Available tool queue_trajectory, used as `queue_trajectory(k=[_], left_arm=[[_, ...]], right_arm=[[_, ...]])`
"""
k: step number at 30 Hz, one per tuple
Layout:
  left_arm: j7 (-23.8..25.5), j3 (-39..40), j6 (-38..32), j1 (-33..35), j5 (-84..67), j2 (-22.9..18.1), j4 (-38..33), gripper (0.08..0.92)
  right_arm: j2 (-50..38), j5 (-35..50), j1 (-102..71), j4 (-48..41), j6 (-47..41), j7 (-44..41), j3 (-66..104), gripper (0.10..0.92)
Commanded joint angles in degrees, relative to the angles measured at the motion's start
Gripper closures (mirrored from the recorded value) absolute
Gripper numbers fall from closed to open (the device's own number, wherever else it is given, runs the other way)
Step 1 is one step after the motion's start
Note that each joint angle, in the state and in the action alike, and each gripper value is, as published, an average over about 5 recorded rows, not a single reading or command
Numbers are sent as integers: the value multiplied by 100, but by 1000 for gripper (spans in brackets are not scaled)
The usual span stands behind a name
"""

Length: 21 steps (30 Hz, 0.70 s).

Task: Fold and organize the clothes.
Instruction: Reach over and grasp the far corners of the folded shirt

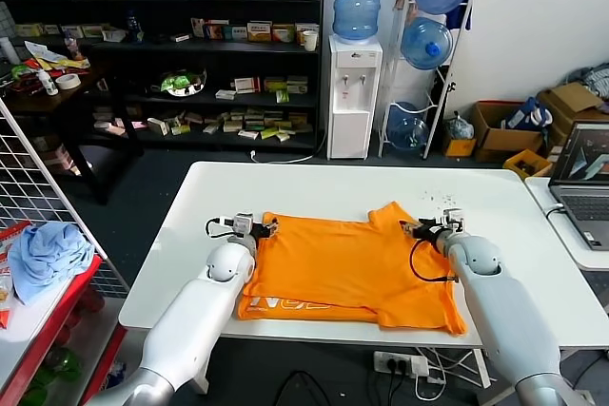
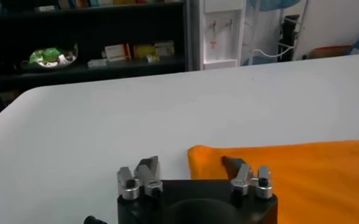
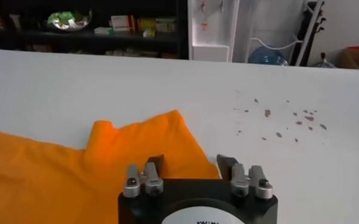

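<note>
We see the orange T-shirt (image 1: 352, 268) lying flat on the white table (image 1: 314, 187), towards its near side, partly folded (faint white lettering shows along its near left edge). The left gripper (image 1: 269, 228) sits at the shirt's far left corner, fingers apart astride the cloth edge. The right gripper (image 1: 414, 229) sits at the far right corner beside the sleeve, fingers likewise apart over the hem.

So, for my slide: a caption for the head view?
Both grippers, left and right, at the orange T-shirt's far corners.
</note>
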Motion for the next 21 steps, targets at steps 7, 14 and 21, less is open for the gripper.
queue_trajectory(k=[7, 14, 21], left_arm=[[41, 43, -34, 333, 6, 137, -264, 544], [-39, 72, -158, 536, -2, 256, -630, 752], [-128, 22, -569, 869, 99, 640, -1329, 905]], right_arm=[[119, 3, 29, -143, 88, 227, 0, 701], [42, 129, -98, 258, 269, 315, 0, 881], [-250, 284, -541, 1216, 269, 516, 57, 900]])
